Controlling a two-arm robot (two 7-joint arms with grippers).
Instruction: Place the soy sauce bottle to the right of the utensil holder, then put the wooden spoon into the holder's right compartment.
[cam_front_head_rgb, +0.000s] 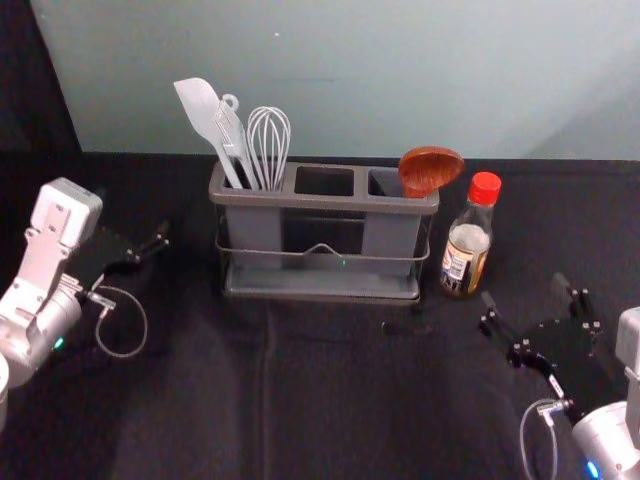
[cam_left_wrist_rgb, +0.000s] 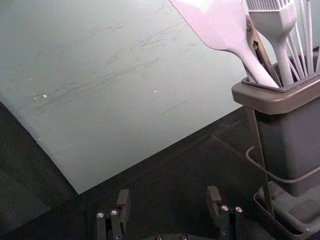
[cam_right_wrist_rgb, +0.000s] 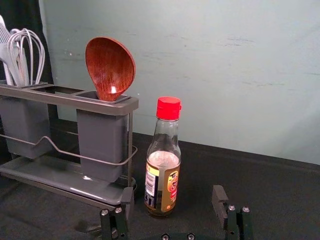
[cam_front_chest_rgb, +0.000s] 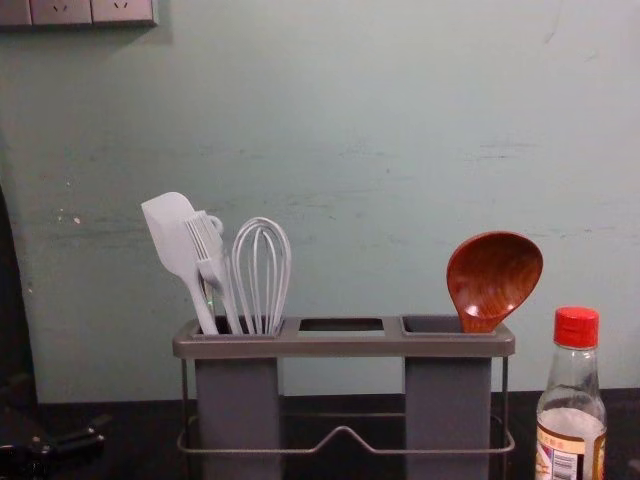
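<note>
Grey plastic makes up the utensil holder (cam_front_head_rgb: 325, 202), with the soy sauce bottle (cam_front_head_rgb: 467, 240) upright just beside its right end and the wooden spoon (cam_front_head_rgb: 432, 168) bowl-up in its right compartment, so both placements look done and none seems left. The right gripper (cam_front_head_rgb: 524, 290), spread and empty, points in near the bottle; the left gripper (cam_left_wrist_rgb: 168, 192), likewise parted and empty, idles left of the holder.

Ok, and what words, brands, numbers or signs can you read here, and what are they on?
Nothing is readable.
Soy sauce bottle, on its label: printed characters, too small to read.
Same label, barcode: no number I can read.
Utensil holder: no writing I can see.
</note>
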